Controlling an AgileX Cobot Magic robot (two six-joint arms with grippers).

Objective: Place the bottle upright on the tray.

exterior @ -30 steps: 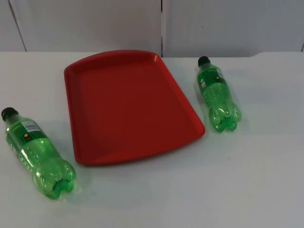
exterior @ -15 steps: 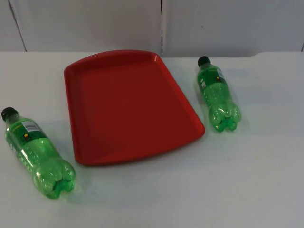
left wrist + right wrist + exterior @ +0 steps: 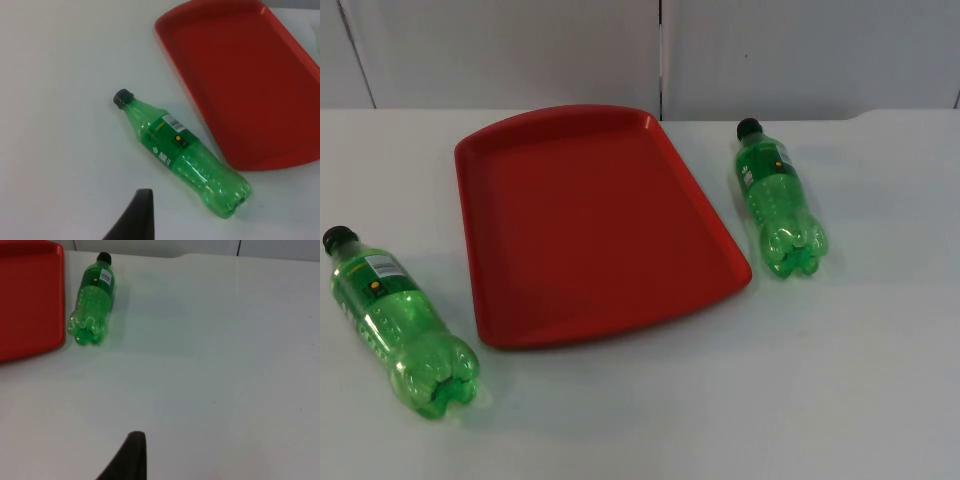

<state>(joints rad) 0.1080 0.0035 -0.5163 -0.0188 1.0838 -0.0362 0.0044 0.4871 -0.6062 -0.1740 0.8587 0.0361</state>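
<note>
You have two green bottles lying on their sides on the counter, one on each side of the red tray (image 3: 590, 225), and neither is on it yet. The left bottle (image 3: 400, 322) lies near the counter's left edge, its black cap pointing toward the far wall and its base toward the near edge, the long axis slanting slightly toward the tray at the base end. The right bottle (image 3: 778, 198) lies just beside the tray's right rim, apart from it, cap toward the wall as well.

From the left gripper (image 3: 135, 217) the left bottle (image 3: 182, 152) sits close ahead, lying slantwise to your approach. From the right gripper (image 3: 127, 457) the right bottle (image 3: 93, 300) lies well apart, almost end-on with its base nearest. I judge the left arm to be the nearer one.

The top view gives both bottles against the tray at once. The left wrist view adds the label and barcode on its bottle.

Whether either pair of jaws is released or clenched, you cannot tell: a single fingertip is all that stands in each wrist view.
</note>
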